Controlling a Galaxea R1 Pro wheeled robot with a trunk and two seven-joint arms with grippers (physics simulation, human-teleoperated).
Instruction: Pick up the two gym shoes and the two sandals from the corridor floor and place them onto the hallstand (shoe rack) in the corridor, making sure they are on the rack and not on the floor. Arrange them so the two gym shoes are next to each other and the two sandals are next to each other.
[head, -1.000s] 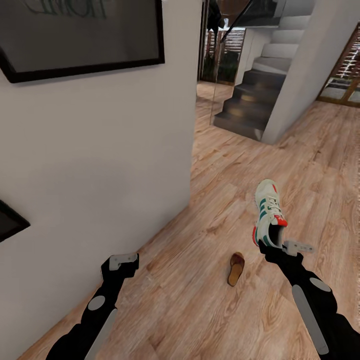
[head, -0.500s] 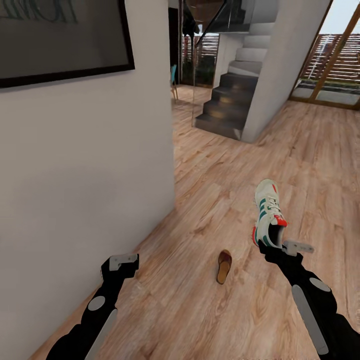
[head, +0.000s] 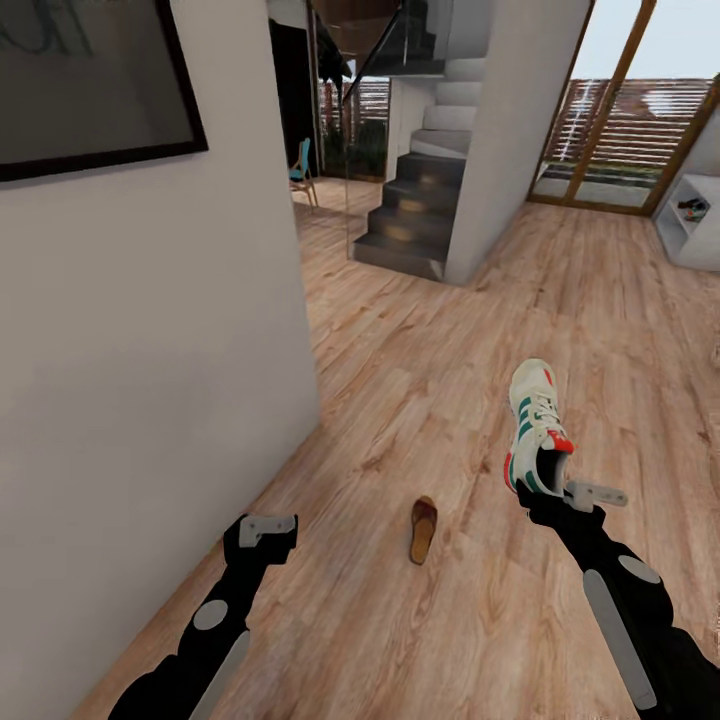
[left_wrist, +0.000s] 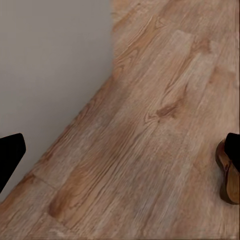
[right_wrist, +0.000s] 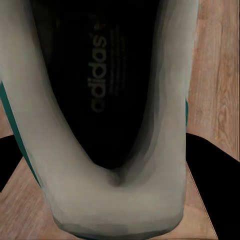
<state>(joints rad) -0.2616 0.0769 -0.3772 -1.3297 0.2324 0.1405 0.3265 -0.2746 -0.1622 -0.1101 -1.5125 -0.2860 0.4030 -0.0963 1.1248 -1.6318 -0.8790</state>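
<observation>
A cream-white gym shoe (head: 537, 428) with green stripes and a red-orange heel patch hangs above the corridor floor (head: 420, 400), toe pointing away. My right gripper (head: 547, 492) is shut on its heel. In the right wrist view the gym shoe's (right_wrist: 105, 100) dark opening faces the camera, with black fingers (right_wrist: 212, 172) on either side of the heel. One dark brown sandal (head: 423, 530) lies on the planks between my arms; its edge shows beside my left gripper's finger as the sandal (left_wrist: 227, 175). My left gripper (head: 266, 532) hangs open and holds nothing. The white hallstand (head: 688, 232) stands far off at the right.
A white wall (head: 150, 330) with a dark framed picture (head: 90, 90) runs close along my left. Grey stairs (head: 410, 215) and a white pillar (head: 505, 140) stand ahead. Wood-framed glass doors (head: 610, 130) are at the far right. Open plank floor stretches toward the hallstand.
The whole picture has slid left, so the camera has turned right; the hallstand has come into sight. The right gripper still holds the gym shoe. The left arm sits slightly further right.
</observation>
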